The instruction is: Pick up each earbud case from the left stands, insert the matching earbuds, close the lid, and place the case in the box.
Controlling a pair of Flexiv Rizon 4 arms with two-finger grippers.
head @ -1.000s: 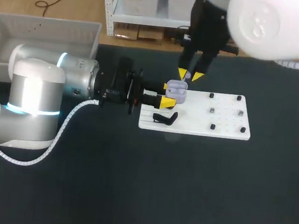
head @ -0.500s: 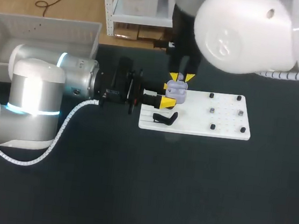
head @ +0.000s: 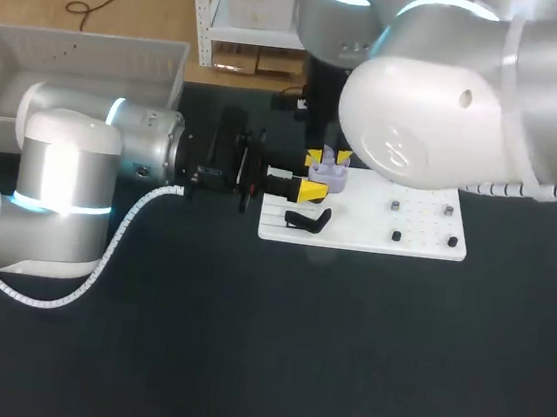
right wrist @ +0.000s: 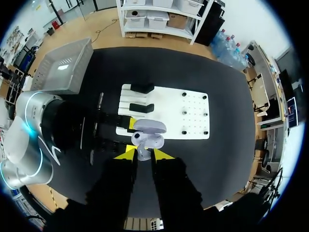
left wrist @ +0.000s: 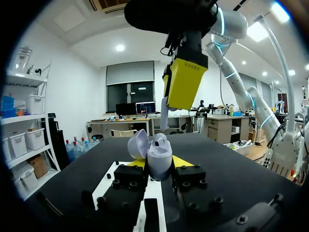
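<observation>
A lavender earbud case (head: 331,172) hangs with its lid (left wrist: 137,143) open just above the left end of the white board (head: 406,238). My left gripper (head: 312,176) is shut on its body (left wrist: 160,159) from both sides, and one earbud (left wrist: 161,140) sits inside. Straight above the case, my right gripper (head: 331,157) points down at it. In the right wrist view that gripper (right wrist: 144,153) is shut on a small pale earbud (right wrist: 140,152), directly over the open case (right wrist: 149,140). Its yellow finger (left wrist: 186,82) looms over the case in the left wrist view.
A black stand (head: 307,219) sits on the board's near left part, and small black pegs (head: 395,236) dot its right half. A grey box (head: 75,54) stands at the table's far left. My right arm's bulk (head: 440,116) covers the board's far side.
My right arm has shifted slightly left and its gripper has come down a little over the case. The left gripper and the case have stayed put.
</observation>
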